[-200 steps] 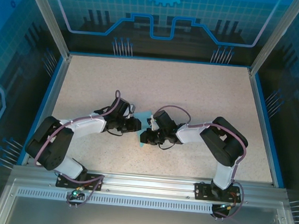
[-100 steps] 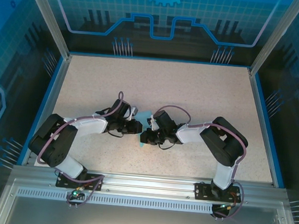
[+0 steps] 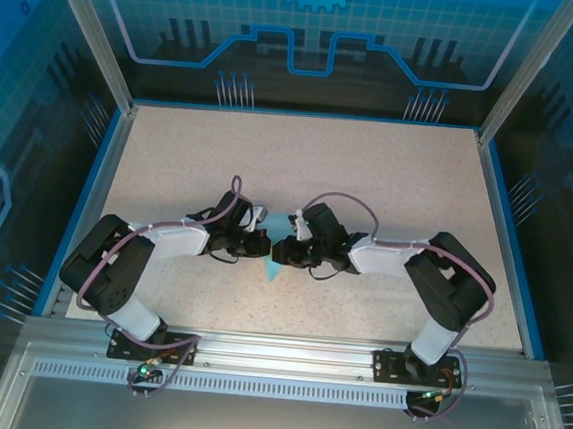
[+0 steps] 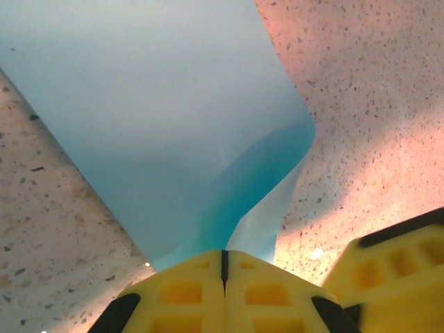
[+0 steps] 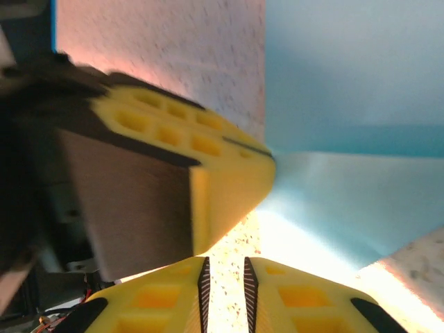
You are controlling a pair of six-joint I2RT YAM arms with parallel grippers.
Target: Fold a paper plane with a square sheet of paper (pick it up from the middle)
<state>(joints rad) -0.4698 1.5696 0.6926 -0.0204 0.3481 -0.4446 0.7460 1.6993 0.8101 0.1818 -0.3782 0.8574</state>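
The square sheet of paper (image 3: 278,266) is light blue and lies at mid-table between the two grippers. It is partly folded, with one flap curling up (image 4: 159,118). My left gripper (image 4: 223,254) is shut on the sheet's near edge, its yellow fingers pressed together with the paper pinched between them. From the right wrist view, that left gripper (image 5: 267,158) holds the paper (image 5: 347,104) at its edge. My right gripper (image 5: 225,263) stands slightly open just beside it. Only bare table shows in its narrow gap. In the top view the left gripper (image 3: 264,245) and right gripper (image 3: 279,251) nearly touch.
The speckled beige table (image 3: 301,166) has blue rails along its left and right sides. Both arm bases sit on the metal rail (image 3: 284,360) at the near edge. One right finger (image 4: 399,267) shows close beside the left gripper.
The left gripper has closed onto the paper's edge. The right gripper has opened a little and let go. Its arm has lifted a little, uncovering more of the sheet.
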